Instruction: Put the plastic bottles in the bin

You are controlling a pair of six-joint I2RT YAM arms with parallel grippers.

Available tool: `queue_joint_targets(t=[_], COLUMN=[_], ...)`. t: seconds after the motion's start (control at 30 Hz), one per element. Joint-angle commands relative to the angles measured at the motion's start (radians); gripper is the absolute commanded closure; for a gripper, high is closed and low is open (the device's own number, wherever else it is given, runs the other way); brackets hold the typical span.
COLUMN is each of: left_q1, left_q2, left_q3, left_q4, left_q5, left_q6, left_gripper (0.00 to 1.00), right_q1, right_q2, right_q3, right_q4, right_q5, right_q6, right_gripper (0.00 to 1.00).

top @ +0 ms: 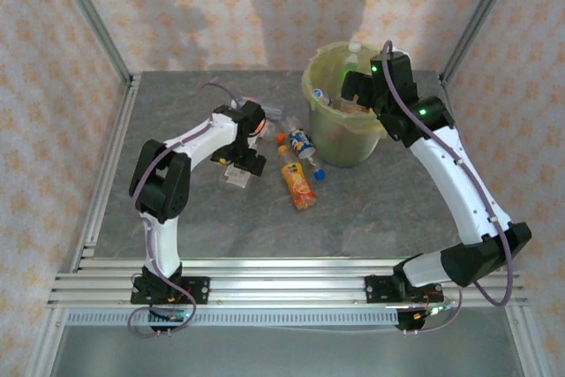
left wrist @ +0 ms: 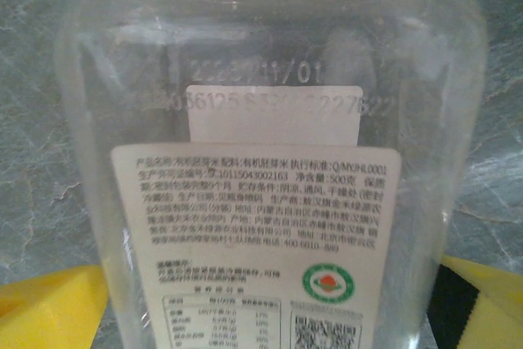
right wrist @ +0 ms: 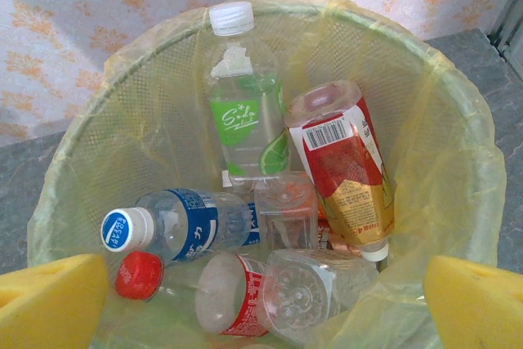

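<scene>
**Both grippers wide, one bottle lined up**

The left gripper (left wrist: 265,316) is spread fully. Its yellow pads (left wrist: 49,308) flank a clear, flat-sided bottle (left wrist: 270,120) lying on the table (left wrist: 33,120); whether they touch it I cannot tell. The right gripper (right wrist: 261,304) hangs open and empty over the bin (right wrist: 139,120), which already holds several bottles (right wrist: 245,120). A few more (top: 300,184) lie on the table near it. The flanked bottle looks empty, so probably light, thin-walled, slick and easily buckled. Grip it gently across the labelled body.
</scene>
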Motion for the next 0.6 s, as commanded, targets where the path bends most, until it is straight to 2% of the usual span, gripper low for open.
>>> queue_joint_targets(t=[0.0,0.27,0.37,0.5,0.57], left_q1=[-0.008,-0.008,-0.008,-0.008,-0.008], left_q2=[0.029,0.04,0.027,0.004,-0.014], left_q3=[-0.02,-0.02,-0.017,-0.012,-0.011], left_q4=[0.017,0.028,0.021,0.01,0.005], left_q5=[-0.006,-0.024,-0.036,-0.057,-0.064], left_q6=[-0.001,-0.001,0.0,-0.006,-0.011], left_gripper=[0.0,0.0,0.11,0.33,0.37], right_q1=[0.008,0.007,0.007,0.008,0.007], right_q2=[-0.013,-0.016,-0.02,-0.025,-0.029], right_q3=[-0.013,-0.008,-0.009,-0.011,-0.013], right_q4=[0.017,0.011,0.014,0.019,0.019], right_q5=[0.002,0.006,0.006,0.005,0.002], right_q6=[0.008,0.005,0.006,0.01,0.01], right_gripper=[0.01,0.01,0.01,0.01,0.01])
